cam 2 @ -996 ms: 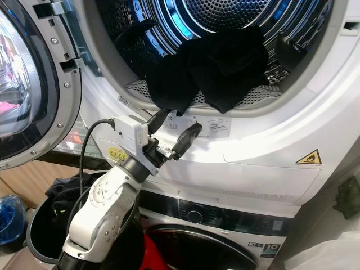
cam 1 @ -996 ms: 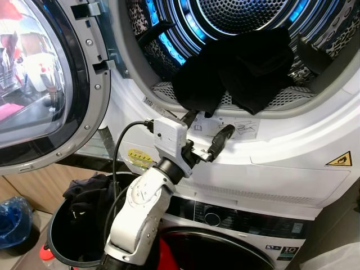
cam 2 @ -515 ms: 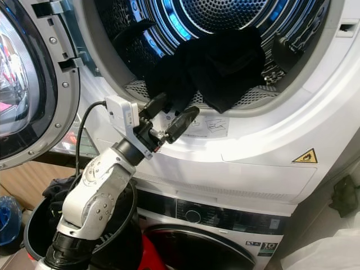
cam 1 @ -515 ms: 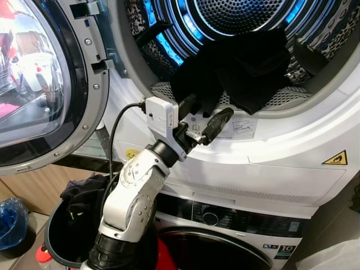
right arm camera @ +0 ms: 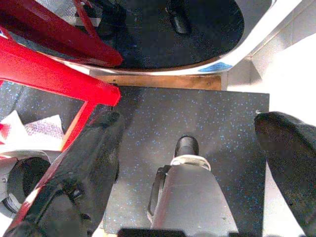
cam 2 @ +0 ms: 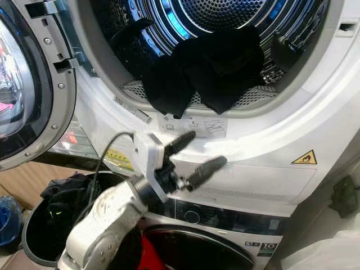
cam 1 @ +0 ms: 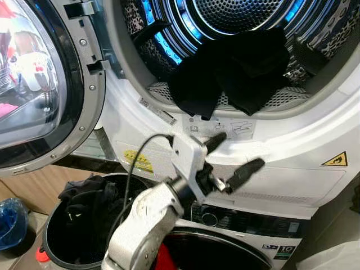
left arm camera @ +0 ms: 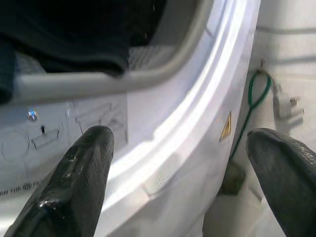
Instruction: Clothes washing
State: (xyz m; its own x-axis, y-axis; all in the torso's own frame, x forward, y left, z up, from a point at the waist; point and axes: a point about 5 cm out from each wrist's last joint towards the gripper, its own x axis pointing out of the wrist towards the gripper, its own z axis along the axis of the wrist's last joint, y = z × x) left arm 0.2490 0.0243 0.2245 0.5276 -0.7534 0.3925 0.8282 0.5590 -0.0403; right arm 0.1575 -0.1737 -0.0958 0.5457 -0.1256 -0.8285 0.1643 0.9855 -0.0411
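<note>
I see my left gripper (cam 1: 228,159) raised in front of the upper machine (cam 1: 292,152), its two black fingers spread wide and holding nothing, just below the drum opening and apart from the cloth. The black clothes (cam 1: 236,67) hang over the drum's lower lip, half inside and half draped over the perforated rim; I cannot tell how many pieces make up the bundle. The drum (cam 1: 236,14) glows blue, and its top is cut off by the frame. The open door (cam 1: 39,84) stands to the left, its glass reflecting a room I cannot read clearly.

Below the rim there is a strip of instruction stickers (cam 1: 219,128) with small pictograms; the print is too small for me to read. A yellow triangular warning sign (cam 1: 337,160) sits further right, and a yellow label (cam 1: 139,160) is partly hidden behind my cable. On the lower machine (cam 1: 281,242) I can make out "10" (cam 1: 289,249) on a badge.

A dark basket (cam 1: 84,225) on the floor holds more dark clothes (cam 1: 90,194); my arm covers its right side.

My right gripper (right arm camera: 197,163) hangs with its fingers wide apart over a speckled dark floor (right arm camera: 207,113), near red bars (right arm camera: 54,69).
</note>
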